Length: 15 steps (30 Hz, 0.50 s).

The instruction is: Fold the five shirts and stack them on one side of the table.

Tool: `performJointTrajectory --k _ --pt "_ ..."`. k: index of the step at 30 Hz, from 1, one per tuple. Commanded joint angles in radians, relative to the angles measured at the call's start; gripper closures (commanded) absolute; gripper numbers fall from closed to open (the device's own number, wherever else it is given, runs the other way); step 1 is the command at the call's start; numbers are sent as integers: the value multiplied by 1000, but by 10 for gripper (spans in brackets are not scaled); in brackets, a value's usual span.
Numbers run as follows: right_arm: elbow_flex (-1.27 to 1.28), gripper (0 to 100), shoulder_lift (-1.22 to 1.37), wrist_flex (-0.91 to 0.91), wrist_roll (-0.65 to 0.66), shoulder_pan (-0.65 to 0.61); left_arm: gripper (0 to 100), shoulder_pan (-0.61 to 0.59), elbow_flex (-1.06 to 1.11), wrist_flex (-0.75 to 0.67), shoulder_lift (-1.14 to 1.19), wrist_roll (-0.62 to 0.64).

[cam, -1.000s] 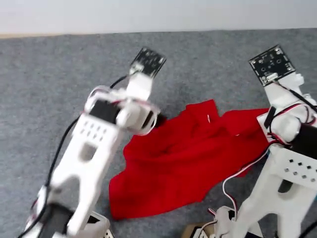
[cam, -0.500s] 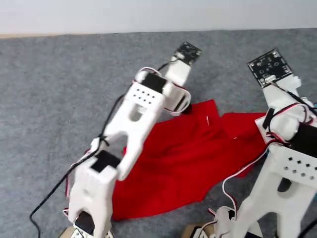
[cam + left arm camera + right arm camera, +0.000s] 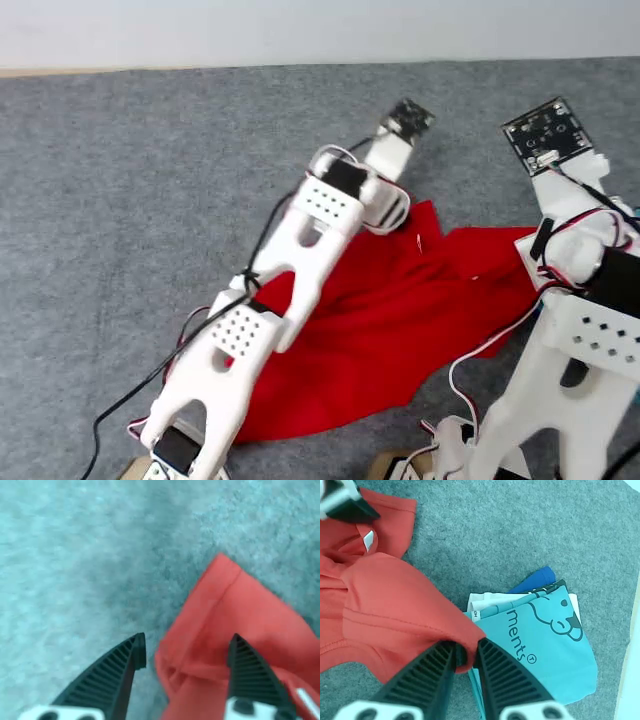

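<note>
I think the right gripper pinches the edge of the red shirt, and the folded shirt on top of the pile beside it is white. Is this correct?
Not quite. The right gripper does pinch the edge of the red shirt, but the folded shirt on top is teal, not white; a white shirt lies underneath it. The right wrist view shows this.

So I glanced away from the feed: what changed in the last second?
The left arm swung across and stretched toward the far side of the table; its open left gripper now hangs over the far corner of the red shirt. Nothing was grasped or released. The right arm kept still, right gripper shut on the shirt's edge.
</note>
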Motion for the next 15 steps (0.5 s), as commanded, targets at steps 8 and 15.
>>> performJointTrajectory --k 8,15 --pt "-3 987 2 -7 -11 -41 853 32 -163 132 66 -84" --pt "-3 987 2 -7 -11 -41 996 18 -180 152 58 -106"
